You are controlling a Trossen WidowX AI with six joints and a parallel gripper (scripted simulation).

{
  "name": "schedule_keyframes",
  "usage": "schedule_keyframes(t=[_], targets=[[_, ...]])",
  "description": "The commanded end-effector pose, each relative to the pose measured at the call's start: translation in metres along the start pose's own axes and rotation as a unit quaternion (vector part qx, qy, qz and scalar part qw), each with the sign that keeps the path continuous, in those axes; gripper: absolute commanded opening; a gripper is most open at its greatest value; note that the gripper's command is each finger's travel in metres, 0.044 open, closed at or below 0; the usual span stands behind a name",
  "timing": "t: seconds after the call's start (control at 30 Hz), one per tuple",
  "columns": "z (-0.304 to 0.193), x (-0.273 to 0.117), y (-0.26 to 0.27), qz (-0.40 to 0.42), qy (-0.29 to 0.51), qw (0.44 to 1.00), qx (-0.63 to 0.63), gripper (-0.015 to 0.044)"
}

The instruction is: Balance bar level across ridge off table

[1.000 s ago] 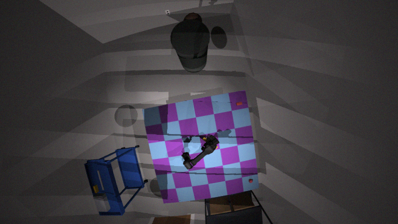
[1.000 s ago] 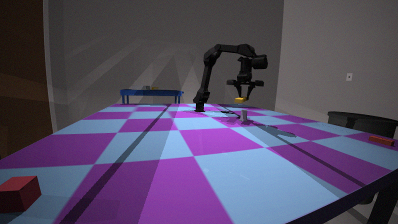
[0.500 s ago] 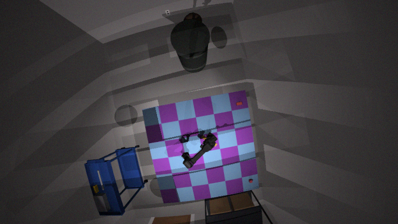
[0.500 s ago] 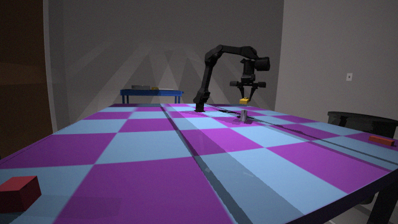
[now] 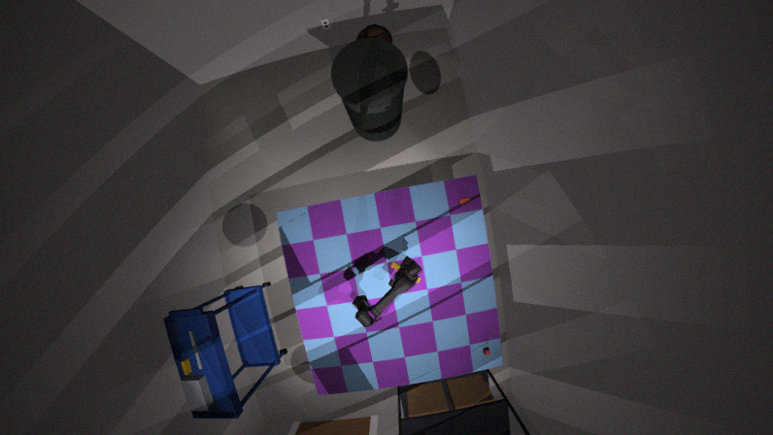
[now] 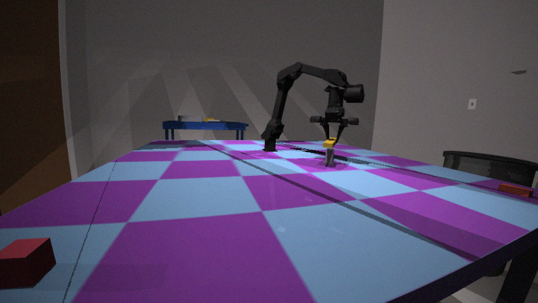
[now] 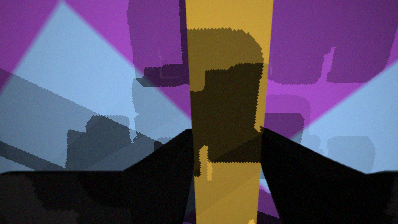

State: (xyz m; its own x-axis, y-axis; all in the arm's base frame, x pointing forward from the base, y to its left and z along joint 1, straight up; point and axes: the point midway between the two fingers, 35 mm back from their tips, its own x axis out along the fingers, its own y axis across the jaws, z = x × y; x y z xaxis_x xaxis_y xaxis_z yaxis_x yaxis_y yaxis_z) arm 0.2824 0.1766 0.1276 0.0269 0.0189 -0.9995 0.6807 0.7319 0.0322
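The gripper [image 5: 409, 271] [image 6: 332, 141] [image 7: 225, 136] hides the middle of the yellow bar [image 5: 395, 266] [image 6: 329, 143] [image 7: 229, 115] in the top view, and its fingertips are lost to sight there. Close in, the bar runs past the upper and lower edges of the wrist frame. Left of the gripper in the exterior view, a red block [image 6: 28, 255] is cut by the picture's edge. Whether the bar touches the grey ridge [image 6: 329, 156] beneath the gripper cannot be told.

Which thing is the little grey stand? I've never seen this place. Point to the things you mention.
On the purple-and-blue checkered table [image 5: 452, 294] [image 6: 203, 241], find the black robot arm [image 5: 390, 294] [image 6: 280, 99]. Below its gripper [image 6: 332, 140] [image 7: 225, 136] stands the small upright ridge [image 6: 329, 157], grey, unlike the yellow bar [image 5: 395, 265] [image 6: 329, 143] [image 7: 227, 190] above.
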Motion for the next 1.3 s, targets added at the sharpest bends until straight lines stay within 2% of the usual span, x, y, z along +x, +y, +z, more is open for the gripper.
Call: schedule_keyframes(t=[0.0,1.27], targets=[[0.0006,0.0066,-0.001,-0.001,-0.001,1.0,0.001,0.0],[0.0008,0.0135,-0.0017,-0.001,-0.001,1.0,0.0,0.0]])
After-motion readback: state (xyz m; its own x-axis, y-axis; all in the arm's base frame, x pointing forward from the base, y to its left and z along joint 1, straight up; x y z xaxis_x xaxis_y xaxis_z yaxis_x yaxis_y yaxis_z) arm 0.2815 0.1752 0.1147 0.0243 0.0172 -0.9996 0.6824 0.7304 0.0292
